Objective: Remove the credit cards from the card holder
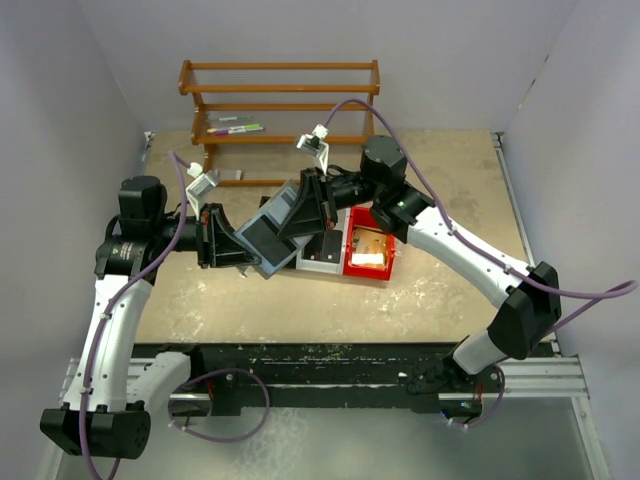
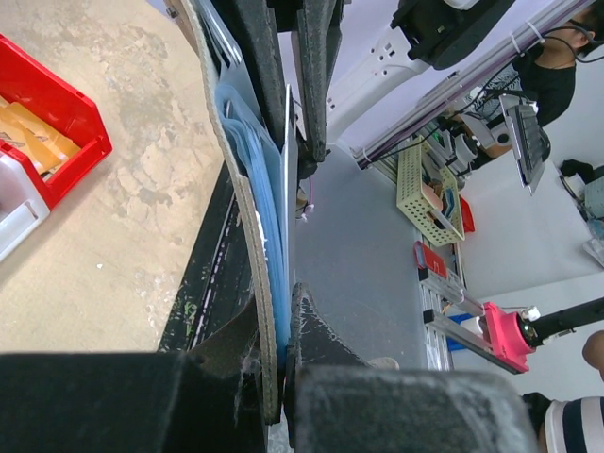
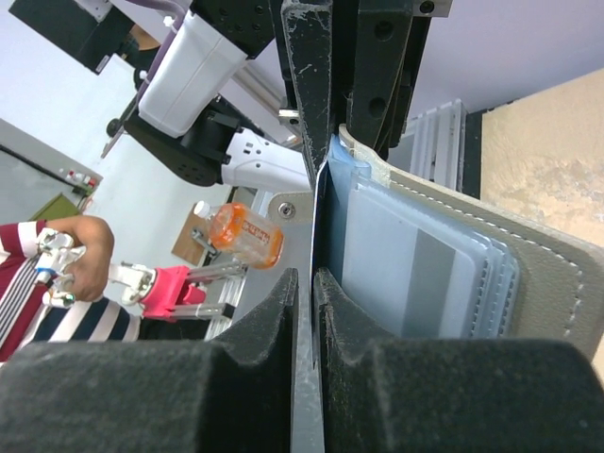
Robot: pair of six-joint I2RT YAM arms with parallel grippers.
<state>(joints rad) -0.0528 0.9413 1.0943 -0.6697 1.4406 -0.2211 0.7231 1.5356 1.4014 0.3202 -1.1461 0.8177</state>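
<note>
My left claw (image 2: 283,326) and right claw (image 3: 307,283) are matt black. The card holder (image 1: 262,232) is grey-blue with one dark card inside, white stitching along its greyish rim and clear blue pockets. The card (image 3: 319,217) in my right claw shows a pale grey edge. The red bin (image 1: 370,255) sits by the white bin (image 1: 322,262). The counter (image 1: 450,200) is mottled beige.

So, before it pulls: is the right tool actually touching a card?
Touching. Right wrist view: the right tool pinches a thin card seen edge-on, beside the card holder.
</note>
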